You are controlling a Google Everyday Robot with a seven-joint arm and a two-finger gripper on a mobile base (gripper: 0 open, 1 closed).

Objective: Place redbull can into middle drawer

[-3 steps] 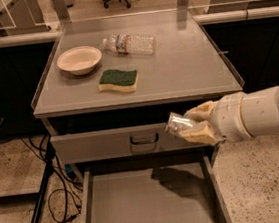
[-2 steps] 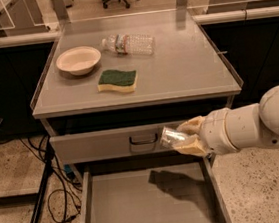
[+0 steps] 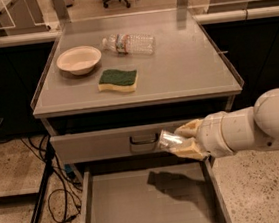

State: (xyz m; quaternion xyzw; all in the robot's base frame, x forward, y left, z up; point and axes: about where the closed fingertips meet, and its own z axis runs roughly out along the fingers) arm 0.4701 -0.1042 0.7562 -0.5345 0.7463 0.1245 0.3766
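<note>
My gripper (image 3: 181, 142) comes in from the right on a white arm and is shut on the redbull can (image 3: 168, 140), a slim silver can held lying sideways. It hangs in front of the grey drawer front, just right of the dark loop handle (image 3: 144, 142). The can is above the back right part of the open middle drawer (image 3: 145, 208), a wide shallow grey drawer with a plain flat floor. The arm's shadow falls on the drawer floor below the can.
On the cabinet top stand a cream bowl (image 3: 79, 59), a clear crinkled water bottle (image 3: 129, 43) lying on its side and a green and yellow sponge (image 3: 119, 80). Black cables (image 3: 53, 194) hang to the floor left of the cabinet.
My gripper with the can has moved left and slightly down, from the cabinet's right edge towards the drawer handle, over the open drawer.
</note>
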